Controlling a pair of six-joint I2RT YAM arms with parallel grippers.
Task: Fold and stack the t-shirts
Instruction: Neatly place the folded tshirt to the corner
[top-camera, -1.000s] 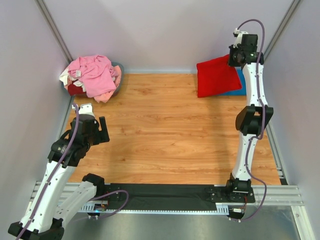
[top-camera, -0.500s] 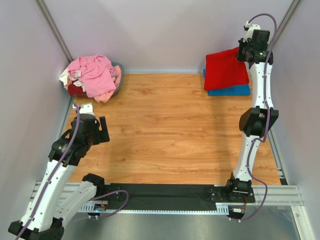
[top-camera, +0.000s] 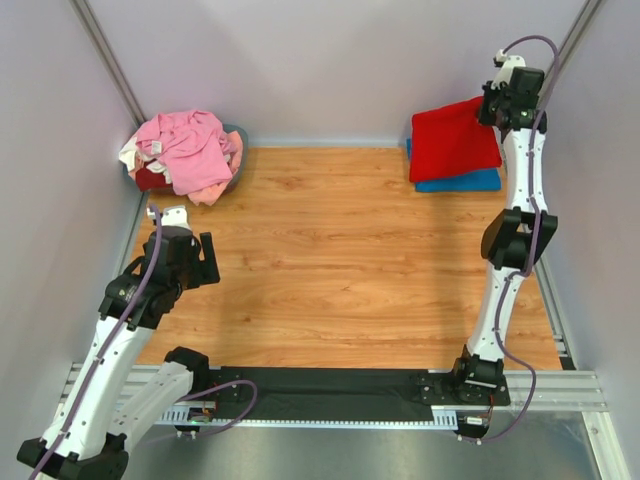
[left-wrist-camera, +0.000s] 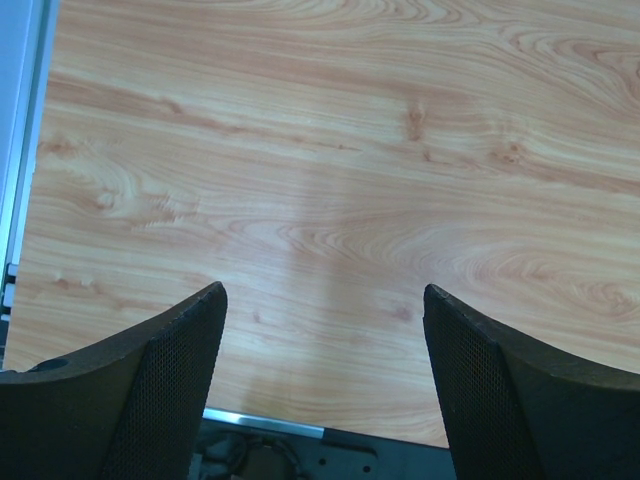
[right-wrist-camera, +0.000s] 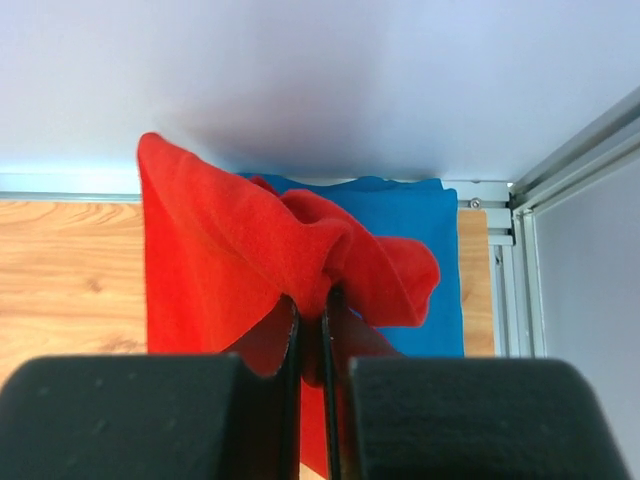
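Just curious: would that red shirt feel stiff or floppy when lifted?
Probably floppy: the red shirt bunches and droops where the right gripper pinches it. Likely light too: that one narrow pinch holds its edge over the blue shirt.

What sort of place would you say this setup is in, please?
Probably a robot lab test cell rather than a home: plain walls box in a wood-grain table, and a left arm and right arm are bolted to a metal rail.
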